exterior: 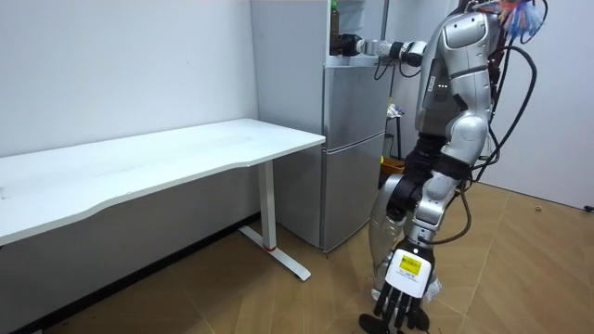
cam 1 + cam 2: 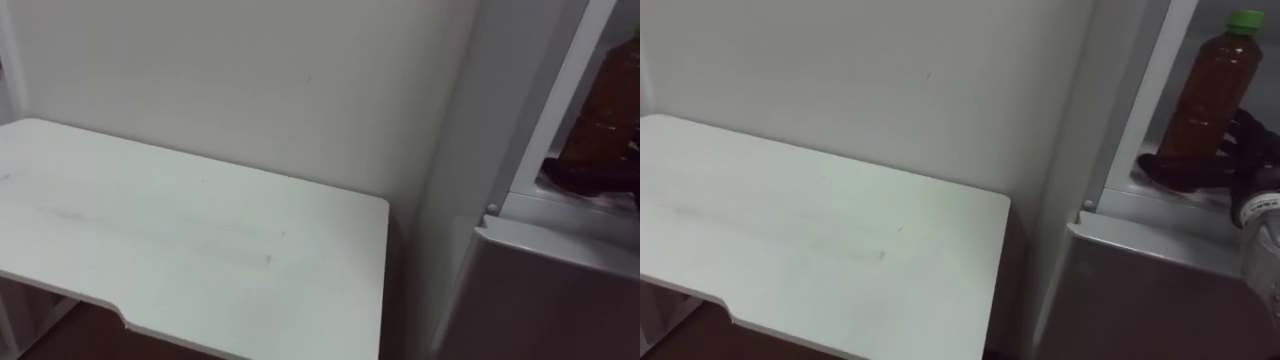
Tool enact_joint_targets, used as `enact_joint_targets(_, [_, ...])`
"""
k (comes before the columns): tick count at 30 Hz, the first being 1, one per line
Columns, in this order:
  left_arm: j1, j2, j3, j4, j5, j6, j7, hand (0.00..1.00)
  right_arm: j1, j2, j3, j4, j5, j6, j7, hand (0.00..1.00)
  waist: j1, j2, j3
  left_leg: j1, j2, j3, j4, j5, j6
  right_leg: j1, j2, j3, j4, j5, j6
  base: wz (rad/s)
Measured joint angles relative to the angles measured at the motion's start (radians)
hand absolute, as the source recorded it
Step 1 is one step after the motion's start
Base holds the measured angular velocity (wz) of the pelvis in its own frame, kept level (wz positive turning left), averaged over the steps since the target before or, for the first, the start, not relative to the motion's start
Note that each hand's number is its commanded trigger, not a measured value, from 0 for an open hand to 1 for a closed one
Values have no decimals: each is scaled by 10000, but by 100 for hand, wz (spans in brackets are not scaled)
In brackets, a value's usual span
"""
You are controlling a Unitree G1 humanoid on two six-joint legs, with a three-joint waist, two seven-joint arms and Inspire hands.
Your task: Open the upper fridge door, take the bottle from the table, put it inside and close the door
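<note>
A bottle (image 2: 1208, 98) of brown liquid with a green cap stands upright on the shelf of the open upper fridge (image 2: 1160, 205). My right hand (image 2: 1248, 150) reaches in from the right, its dark fingers open beside the bottle's base. In the left eye view the bottle (image 2: 606, 118) shows as a brown shape behind the fridge's frame. In the room view I stand beside the grey fridge (image 1: 353, 158) with my right hand (image 1: 349, 44) stretched into the upper compartment, the bottle (image 1: 333, 20) just above it. My left hand (image 1: 401, 295) hangs low by my leg, fingers straight.
A white desk (image 2: 180, 240) stands against the wall directly left of the fridge, its corner close to the fridge's side. The lower fridge door (image 2: 1160, 295) is closed. Wooden floor (image 1: 520, 269) lies open behind me.
</note>
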Motion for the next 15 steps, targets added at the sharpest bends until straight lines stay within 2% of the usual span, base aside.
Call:
enact_joint_targets(8, [173,-149,-2,-13,-20,97,-13,0,660,1,-338,-754,-18,7,-126,0,-40,49,-29,33,-9,-6,-44,0,0,6,2,-8,-118,0,1,0])
enact_joint_targets(12, [175,-203,10,-15,-26,103,-15,0,1017,3,-423,-1462,-203,20,-254,0,-166,152,-70,93,-27,-1,-101,0,0,25,-2,3,-138,-3,10,0])
enact_joint_targets(15, [177,-261,8,-10,-27,98,10,0,1345,100,-832,-1919,-693,28,-469,0,-192,227,-63,148,-11,174,-207,3,0,109,-1,83,-102,0,15,-7])
